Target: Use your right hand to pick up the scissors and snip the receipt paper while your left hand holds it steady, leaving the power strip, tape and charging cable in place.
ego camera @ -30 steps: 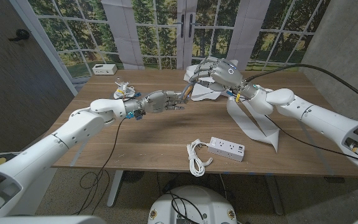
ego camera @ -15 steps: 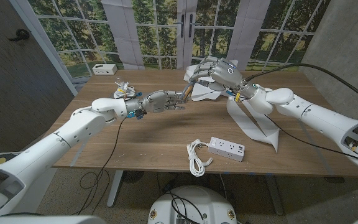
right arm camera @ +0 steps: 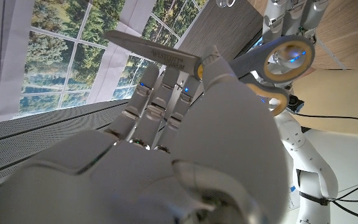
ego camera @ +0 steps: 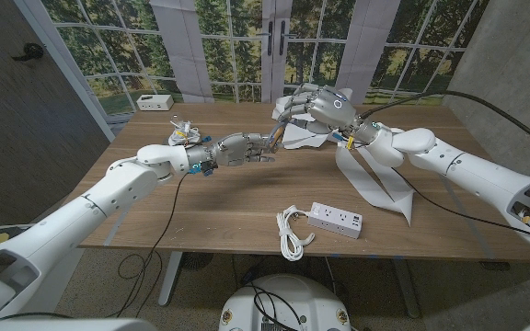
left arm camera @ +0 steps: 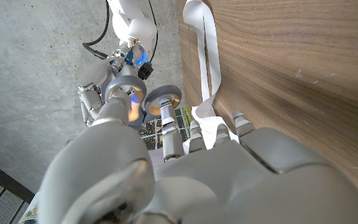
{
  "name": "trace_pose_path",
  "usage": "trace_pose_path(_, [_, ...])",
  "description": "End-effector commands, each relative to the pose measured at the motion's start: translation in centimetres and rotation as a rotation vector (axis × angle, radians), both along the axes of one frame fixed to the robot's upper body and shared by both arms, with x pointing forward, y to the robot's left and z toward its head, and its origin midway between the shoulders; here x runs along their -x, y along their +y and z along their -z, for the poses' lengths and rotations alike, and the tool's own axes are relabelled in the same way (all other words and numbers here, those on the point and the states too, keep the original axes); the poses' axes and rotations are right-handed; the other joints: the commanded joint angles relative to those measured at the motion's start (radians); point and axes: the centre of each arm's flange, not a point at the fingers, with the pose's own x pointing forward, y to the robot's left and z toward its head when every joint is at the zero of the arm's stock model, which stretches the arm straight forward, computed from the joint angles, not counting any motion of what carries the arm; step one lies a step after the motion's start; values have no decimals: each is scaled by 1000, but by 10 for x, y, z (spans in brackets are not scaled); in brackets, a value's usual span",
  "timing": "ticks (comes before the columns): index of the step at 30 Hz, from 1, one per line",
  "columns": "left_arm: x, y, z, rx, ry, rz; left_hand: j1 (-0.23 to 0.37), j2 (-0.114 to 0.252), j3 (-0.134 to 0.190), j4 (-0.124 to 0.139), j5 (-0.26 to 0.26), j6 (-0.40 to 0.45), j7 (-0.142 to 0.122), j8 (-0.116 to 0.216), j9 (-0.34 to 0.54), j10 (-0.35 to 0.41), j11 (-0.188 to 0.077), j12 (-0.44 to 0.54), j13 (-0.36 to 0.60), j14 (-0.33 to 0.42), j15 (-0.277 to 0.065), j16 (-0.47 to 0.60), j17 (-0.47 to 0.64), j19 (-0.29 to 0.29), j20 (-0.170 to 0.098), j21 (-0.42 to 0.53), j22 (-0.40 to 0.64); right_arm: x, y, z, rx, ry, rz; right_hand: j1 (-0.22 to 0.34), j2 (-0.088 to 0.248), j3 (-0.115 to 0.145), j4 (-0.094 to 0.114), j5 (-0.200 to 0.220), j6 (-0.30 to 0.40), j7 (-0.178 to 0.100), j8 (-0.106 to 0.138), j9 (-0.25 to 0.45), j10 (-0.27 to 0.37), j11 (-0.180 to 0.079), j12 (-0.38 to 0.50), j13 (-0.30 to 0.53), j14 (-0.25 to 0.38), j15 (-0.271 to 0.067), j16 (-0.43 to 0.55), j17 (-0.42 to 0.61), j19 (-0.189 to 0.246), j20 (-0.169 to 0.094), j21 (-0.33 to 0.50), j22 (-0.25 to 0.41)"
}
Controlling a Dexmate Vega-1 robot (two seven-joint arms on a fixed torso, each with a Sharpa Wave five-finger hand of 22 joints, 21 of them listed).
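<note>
— Fingers of my right hand grip the scissors, blades out?
— Yes, and it has barely moved since a second ago. My left hand's thumb and finger are apart, in the scissors' handle loops; grasp unclear, so no snip yet

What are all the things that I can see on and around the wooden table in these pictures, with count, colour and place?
Grey-and-yellow-handled scissors: one, in the right hand.
White receipt paper: one long strip, running from the far middle toward the right front.
White power strip: one, front middle.
White coiled charging cable: one, just left of the power strip.
Small white box: one, far left corner.
Crumpled pale object: one, far left; cannot identify.
Wooden table: one, brown.
Left hand: at the scissors' handles.
Right hand: holding the scissors.
</note>
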Motion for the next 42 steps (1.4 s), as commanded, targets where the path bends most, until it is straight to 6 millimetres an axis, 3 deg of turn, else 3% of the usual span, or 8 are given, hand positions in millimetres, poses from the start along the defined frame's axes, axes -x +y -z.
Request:
trace_pose_path(1, [-1,-1,0,-3,8,3,-14,-8,-11,1,4,11,1,7,0,8,-4,5,3,2,3,3,3,-4,3,5,1,2,6,-5,48,3,55,22,33,5,4,7,7,-2,7,3,62,-35,-1,59,5,-126,-2,1,-7,-74,8,-2])
trace_pose_path(13, [-1,-1,1,0,7,-4,-25,-12,-22,5,6,5,-1,2,-1,8,1,6,3,7,5,5,3,-7,2,4,2,0,9,-5,43,5,84,23,32,6,3,10,11,-1,8,0,68,-33,-3,59,9,-126,-3,0,-14,-69,17,-5])
trace_pose_path(21, [-3,-2,0,5,14,-9,-21,-1,-22,4,6,10,8,4,0,63,-6,25,4,41,-1,15,3,-2,2,7,2,1,8,-7,41,10,94,22,29,6,2,14,14,0,9,-1,73,-35,-5,58,15,-126,-4,-2,-15,-63,24,-7])
trace_pose_path(24, [-4,-2,0,6,15,-14,-11,12,-15,2,4,22,13,8,0,72,-6,28,5,49,-1,17,3,2,1,9,3,2,8,-8,42,13,96,22,29,7,1,17,14,1,9,-3,81,-33,-7,50,16,-126,-7,-7,-16,-60,27,-7])
trace_pose_path(26, [-4,-2,0,9,18,-24,13,44,4,-6,-2,41,16,14,1,79,-6,29,6,61,-1,18,3,10,1,12,3,2,8,-8,41,12,96,23,27,7,0,18,17,2,10,-4,83,-32,-6,53,20,-126,-5,-6,-15,-60,28,-8])
trace_pose_path(33, [-5,-2,0,3,14,-21,67,95,41,-28,-15,52,20,9,4,211,-50,74,20,189,-79,41,6,43,3,19,4,1,8,-7,45,14,97,24,25,9,-3,21,18,1,11,-3,85,-34,-7,52,22,-126,-6,-7,-17,-58,32,-8])
trace_pose_path(37, [-6,-2,0,4,17,-26,70,97,42,-29,-17,38,15,3,4,250,-61,88,26,203,-90,41,6,48,3,20,4,1,9,-6,46,14,93,24,24,9,-3,22,20,2,12,-4,83,-33,-6,57,25,-126,-5,-7,-20,-59,33,-9])
trace_pose_path(42, [-7,-2,0,8,17,-28,69,97,42,-28,-18,37,11,4,4,247,-64,87,28,211,-85,43,7,50,3,20,4,2,11,-6,51,17,96,24,23,9,-3,22,21,2,12,-5,84,-34,-6,58,26,-126,-6,-8,-22,-58,36,-9])
